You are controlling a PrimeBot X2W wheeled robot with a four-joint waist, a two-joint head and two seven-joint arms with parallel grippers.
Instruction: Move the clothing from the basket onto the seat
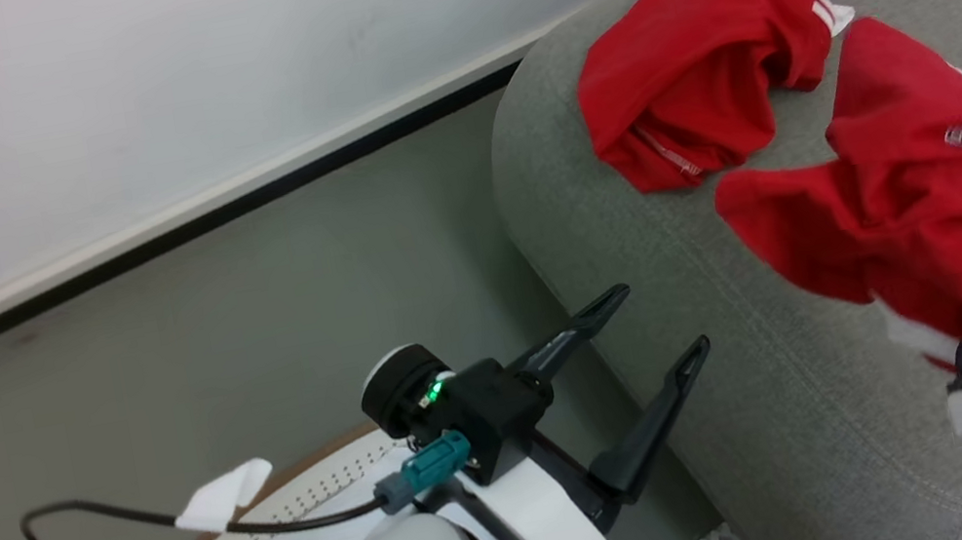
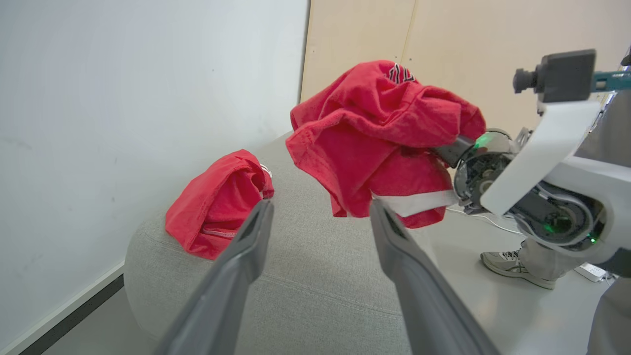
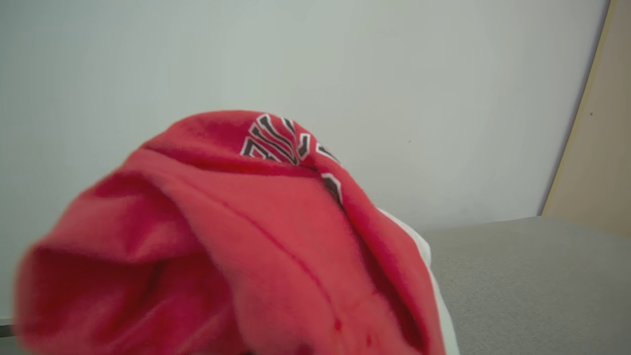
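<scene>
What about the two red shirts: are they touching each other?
Apart. The left wrist view shows bare grey seat between the lying shirt and the held shirt in the right pincer.

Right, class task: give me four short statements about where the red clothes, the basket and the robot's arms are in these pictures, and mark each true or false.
1. One red garment lies crumpled on the grey seat. True.
2. The left gripper is shut on red fabric. False: its fingers are spread apart and hold nothing.
3. A second red garment hangs from the end of the right arm, above the seat. True.
4. The basket stands on top of the seat. False: it sits low beside the seat, under the left arm.
</scene>
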